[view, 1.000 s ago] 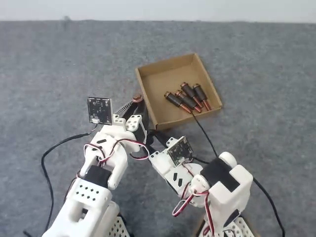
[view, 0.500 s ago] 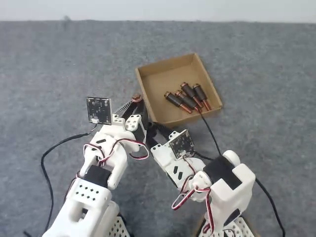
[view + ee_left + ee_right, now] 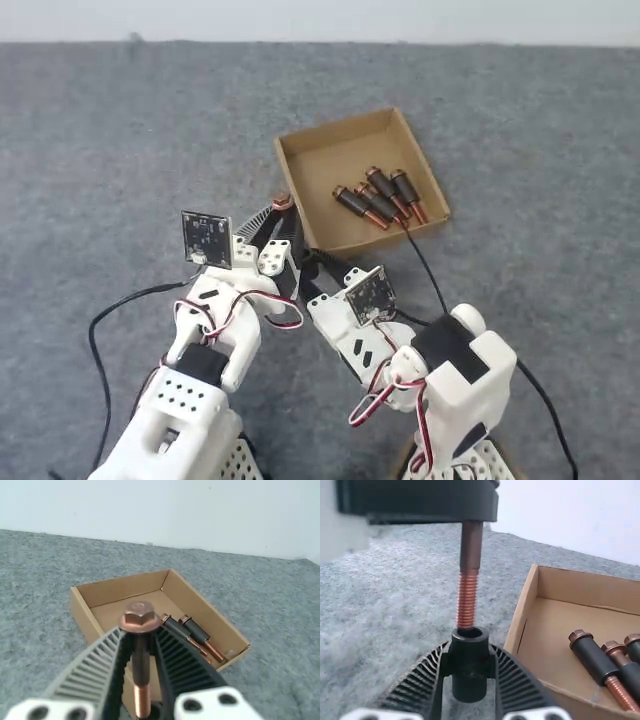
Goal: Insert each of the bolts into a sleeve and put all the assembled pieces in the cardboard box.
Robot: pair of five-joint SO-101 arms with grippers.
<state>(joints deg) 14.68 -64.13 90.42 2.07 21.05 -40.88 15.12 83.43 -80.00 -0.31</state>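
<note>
The step in hand is the mating of a bolt with a sleeve, held in the air beside the cardboard box (image 3: 292, 178). The left hand (image 3: 140, 631) is closed on the bolt (image 3: 138, 660), pinching its dark shank just under the hex head, so the copper thread hangs straight down. Below it the right hand (image 3: 469, 652) is clamped around the black sleeve (image 3: 469, 666), which stands upright with its bore facing up. In the right wrist view the threaded tip sits right at the mouth of the bore – whether it has entered at all I cannot tell, but most of the thread is plainly outside. The two look well lined up, axis to axis.

Four assembled pieces (image 3: 381, 201) already lie side by side in the box, toward its right-hand corner in the high view, and no loose bolts or sleeves are visible on the grey table (image 3: 120, 130). I judge this to be the last pair, so the task is close to done.

The next move calls for a straight push along the shared axis – bolt down or sleeve up – keeping both vertical so the thread does not catch on the rim. Then one hand must let go, and the other must carry the piece over the near wall of the box and drop it in
</note>
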